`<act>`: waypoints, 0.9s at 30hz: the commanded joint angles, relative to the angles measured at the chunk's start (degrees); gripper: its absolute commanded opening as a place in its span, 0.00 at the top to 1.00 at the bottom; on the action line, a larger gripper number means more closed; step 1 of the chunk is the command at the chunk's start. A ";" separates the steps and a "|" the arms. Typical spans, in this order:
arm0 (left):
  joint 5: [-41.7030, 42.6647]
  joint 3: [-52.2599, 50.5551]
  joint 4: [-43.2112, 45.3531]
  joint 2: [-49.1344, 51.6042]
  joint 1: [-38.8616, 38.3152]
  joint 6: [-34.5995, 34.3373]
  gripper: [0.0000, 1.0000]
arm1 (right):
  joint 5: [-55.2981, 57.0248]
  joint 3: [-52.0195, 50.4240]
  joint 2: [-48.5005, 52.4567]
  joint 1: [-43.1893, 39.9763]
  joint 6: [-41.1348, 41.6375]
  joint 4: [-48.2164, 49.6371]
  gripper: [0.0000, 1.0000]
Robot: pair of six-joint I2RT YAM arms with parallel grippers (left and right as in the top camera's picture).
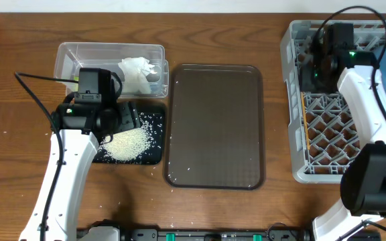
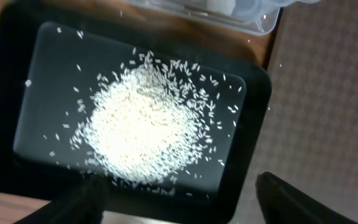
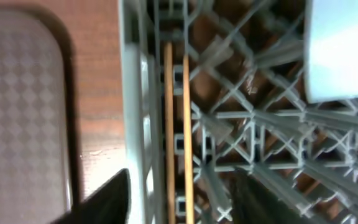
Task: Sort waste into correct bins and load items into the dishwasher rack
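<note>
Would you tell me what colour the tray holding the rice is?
The tray is black, clearest in the left wrist view.

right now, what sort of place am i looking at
Probably a lab bench staged as a kitchen clean-up station: a wooden table, a grey dishwasher rack holding chopsticks, and a black tray heaped with rice.

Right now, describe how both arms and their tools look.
Both arms are white tubular links with black joint housings. A thin black cable loops off the left arm and another over the right arm, which shows a green light. The left tool and right tool have dark, blunt fingers.
</note>
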 commanded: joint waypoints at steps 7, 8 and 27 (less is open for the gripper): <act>-1.36 0.76 -4.33 -1.79 1.18 4.87 0.13 | -9.51 3.89 -5.81 -5.22 4.26 -2.27 0.01; -1.38 0.76 -5.57 -1.90 1.60 4.90 0.13 | -10.49 3.78 -6.21 -6.16 4.79 -3.06 0.01; 1.44 -14.60 2.47 -39.58 1.49 9.14 0.11 | -7.65 -40.06 -46.60 -9.84 4.76 21.92 0.01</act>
